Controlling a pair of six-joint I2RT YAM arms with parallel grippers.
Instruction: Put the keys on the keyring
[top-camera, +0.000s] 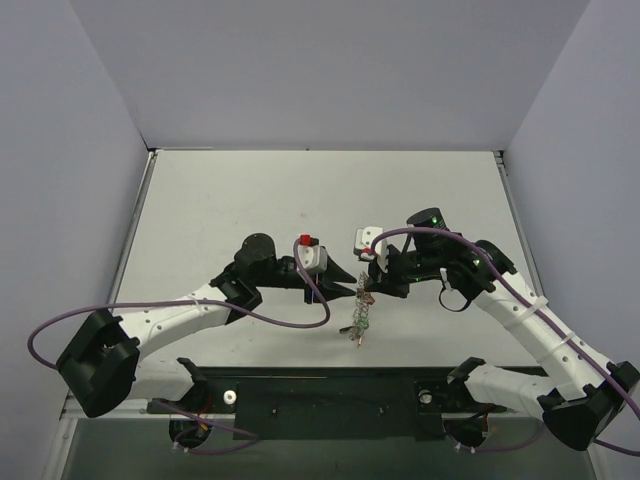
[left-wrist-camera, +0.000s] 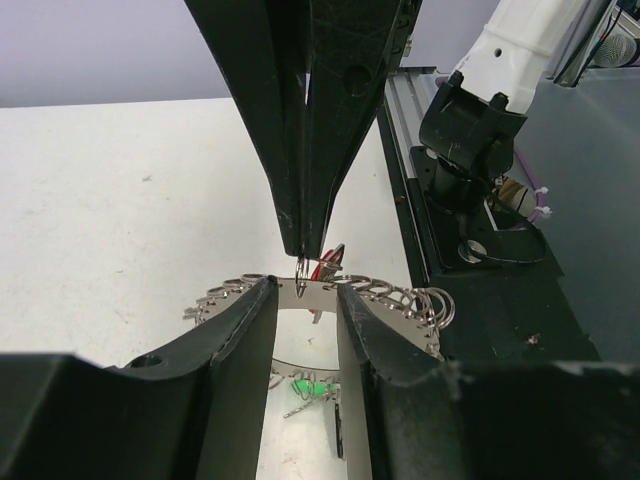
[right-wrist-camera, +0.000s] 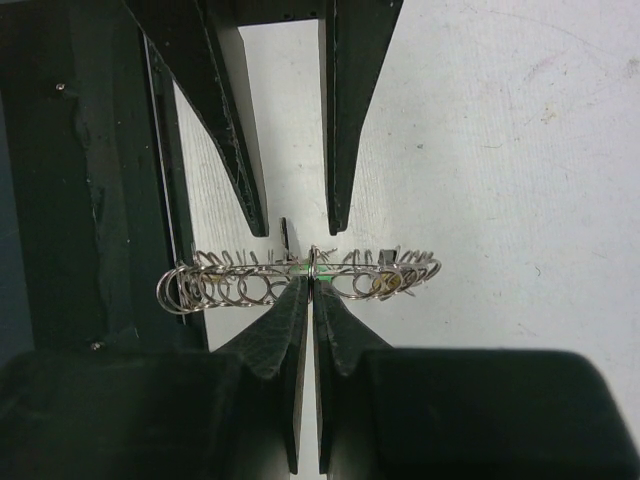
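Observation:
The keyring (top-camera: 362, 315), a silvery loop of small coils, hangs over the table near its front edge. My right gripper (top-camera: 368, 290) is shut on a small ring at its top. The right wrist view shows the keyring (right-wrist-camera: 220, 285) edge-on across that gripper's (right-wrist-camera: 312, 285) tips. My left gripper (left-wrist-camera: 305, 290) faces it with its jaws apart and nothing pinched. The keyring (left-wrist-camera: 410, 300) runs across its fingertips and on past both sides. On the loop hang keys: a green-headed key (left-wrist-camera: 310, 388) between the left fingers, and a red-headed key (left-wrist-camera: 332, 257) behind the right gripper's (left-wrist-camera: 298, 250) tips.
A black mounting rail (top-camera: 330, 395) with both arm bases runs along the near table edge, just below the hanging keyring. Purple cables (top-camera: 300, 322) loop off both arms. Grey walls close in the white table (top-camera: 250, 200) on three sides.

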